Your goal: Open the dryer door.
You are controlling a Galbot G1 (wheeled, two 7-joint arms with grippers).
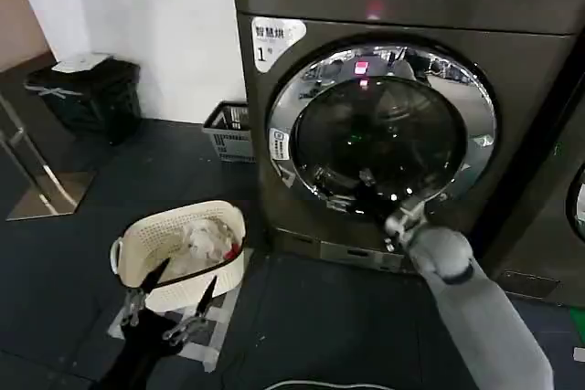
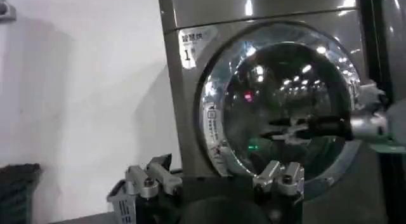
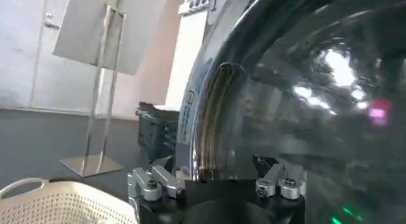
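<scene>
Dryer door (image 1: 384,130): seated flush in the front of the dryer (image 1: 274,162), not yet swung out; the opening itself is judged still to do. Right claw (image 1: 409,214): at the door's lower chrome rim, grip state cannot be told. Left claw (image 1: 171,303): released, idle low over the floor beside the laundry basket (image 1: 137,246)

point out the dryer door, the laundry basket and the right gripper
dryer door (image 1: 379,139): head view, on the dark glass centre.
laundry basket (image 1: 155,237): head view, on the cream rim at its left side.
right gripper (image 1: 409,212): head view, between its fingers at the door's lower rim.
</scene>
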